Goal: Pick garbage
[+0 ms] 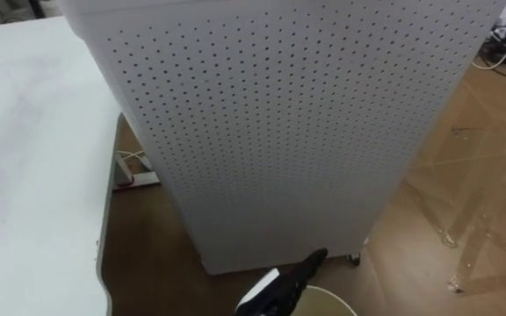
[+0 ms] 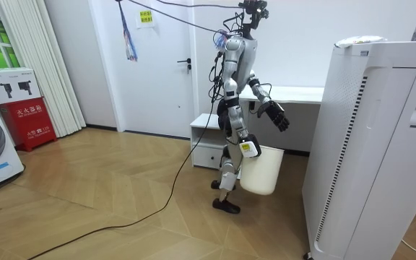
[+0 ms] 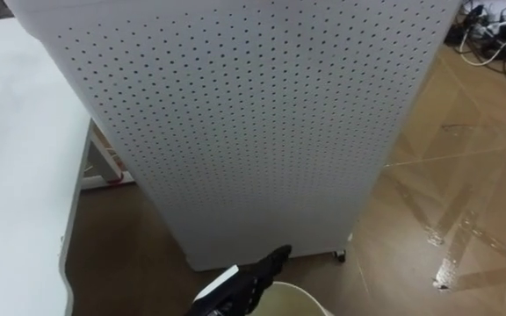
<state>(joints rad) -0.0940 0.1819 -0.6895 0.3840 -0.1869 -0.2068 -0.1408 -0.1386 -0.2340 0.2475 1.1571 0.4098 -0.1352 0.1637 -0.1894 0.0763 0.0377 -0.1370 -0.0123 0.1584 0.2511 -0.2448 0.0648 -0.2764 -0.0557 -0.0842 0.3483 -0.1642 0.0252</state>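
Observation:
I stand close in front of a tall white perforated appliance (image 1: 288, 132), with a white desk (image 1: 33, 175) on my left. My right hand (image 1: 281, 285) shows at the bottom of the eye views, its fingers at the rim of a white bin (image 1: 328, 301). In the room view the bin (image 2: 260, 170) hangs from that hand (image 2: 247, 149) beside my leg. My left hand (image 2: 276, 115) is raised at waist height, fingers relaxed and holding nothing. A pale crumpled thing (image 2: 360, 41) lies on top of the appliance.
A power strip and cables (image 1: 134, 171) lie on the floor between desk and appliance. More cables (image 1: 503, 44) lie at the far right. In the room view a low white drawer unit (image 2: 209, 141) stands behind me, and wooden floor (image 2: 107, 195) stretches to the room view's left.

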